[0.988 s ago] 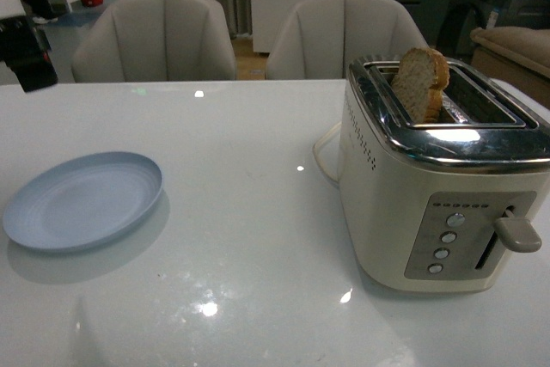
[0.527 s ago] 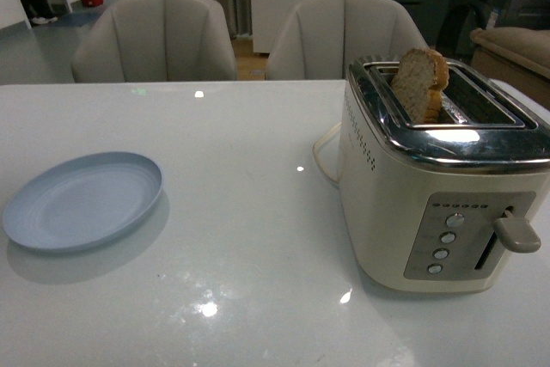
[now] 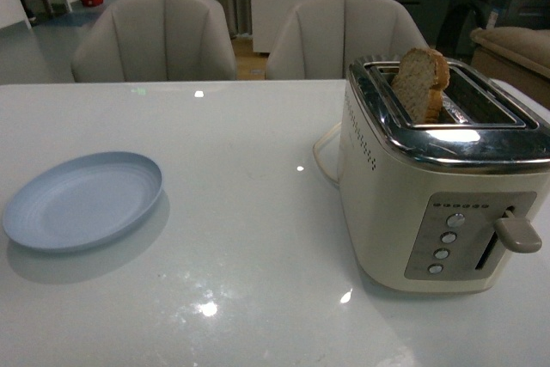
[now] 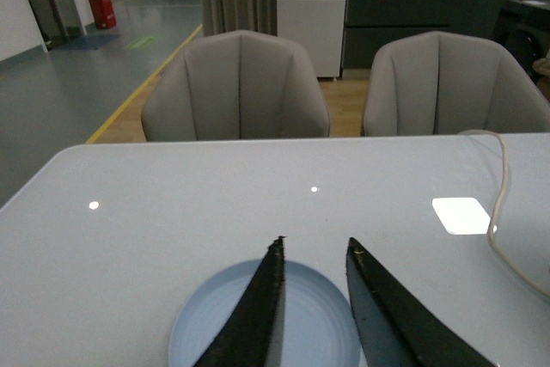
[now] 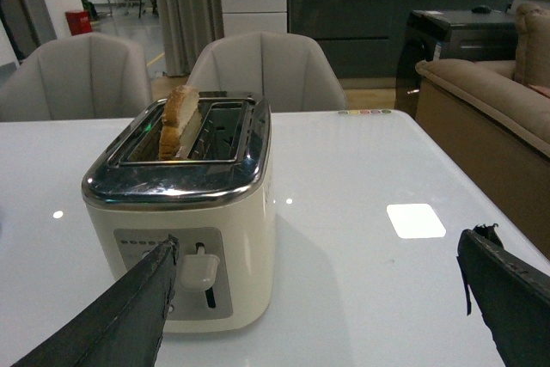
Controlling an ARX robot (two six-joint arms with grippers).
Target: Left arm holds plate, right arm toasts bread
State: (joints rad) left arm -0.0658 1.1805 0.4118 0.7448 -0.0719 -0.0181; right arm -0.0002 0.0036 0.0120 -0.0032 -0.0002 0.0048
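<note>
Two arms are at my command, and neither has hold of anything. Largest in the scene is the white table (image 3: 249,169), which carries every item below; positions are given relative to the toaster. The cream toaster (image 3: 434,186) stands at the table's right side, its chrome top open to two slots and its lever (image 3: 516,234) raised at the top of its track. The plate (image 3: 83,199) lies flat on the table, well apart from the toaster on its left, bare and untouched. The bread (image 3: 419,83) stands upright in the toaster's left-hand slot, more than half of the slice showing above the chrome, so I judge it loaded but not yet lowered for toasting. The left arm (image 4: 314,311) hovers on the near side of the plate, jaws parted by a narrow gap and closed on nothing; I cannot tell how high it sits above the rim. The right gripper (image 5: 318,298) faces the toaster's control panel from the near side, jaws spread wide, one beside the lever (image 5: 199,271), gripping nothing. By my reading, the slice is placed; pressing the lever, toasting, lifting the plate and any transfer of the slice remain to be done.
</note>
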